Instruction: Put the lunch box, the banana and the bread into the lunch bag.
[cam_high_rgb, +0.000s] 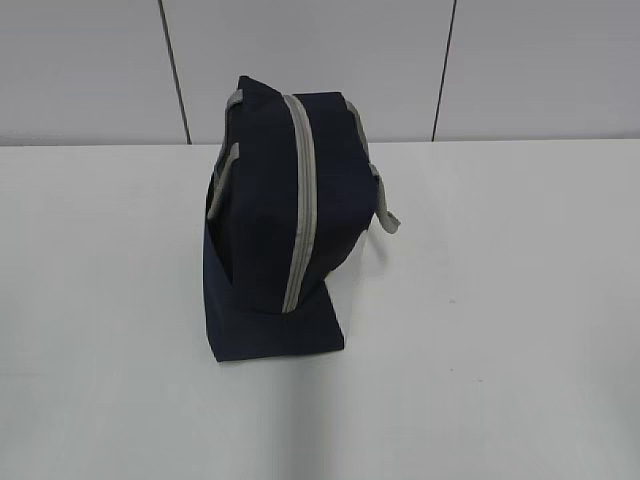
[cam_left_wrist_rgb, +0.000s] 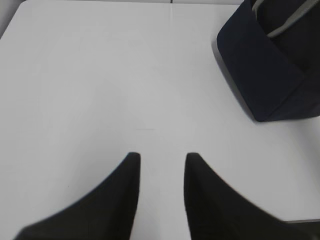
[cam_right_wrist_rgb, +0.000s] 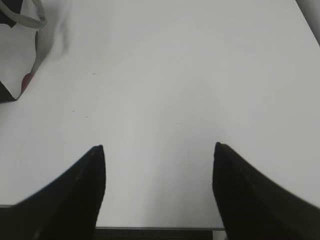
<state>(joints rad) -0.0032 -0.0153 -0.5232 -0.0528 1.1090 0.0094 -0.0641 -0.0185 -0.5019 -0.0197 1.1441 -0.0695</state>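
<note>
The navy lunch bag (cam_high_rgb: 280, 235) stands alone in the middle of the white table, its grey zipper (cam_high_rgb: 302, 200) shut along the top and front. Grey strap handles hang at both sides. In the left wrist view the lunch bag (cam_left_wrist_rgb: 272, 65) fills the upper right corner. My left gripper (cam_left_wrist_rgb: 162, 157) hovers open over bare table, nothing between its fingers. My right gripper (cam_right_wrist_rgb: 158, 147) is open wider, also empty, with the lunch bag's white side panel (cam_right_wrist_rgb: 17, 55) at the far left. The lunch box, the banana and the bread are out of view. Neither arm shows in the exterior view.
The white table (cam_high_rgb: 500, 300) stretches bare around the bag. Its near edge (cam_right_wrist_rgb: 155, 228) shows just below my right gripper. A grey panelled wall (cam_high_rgb: 100, 70) rises behind the table.
</note>
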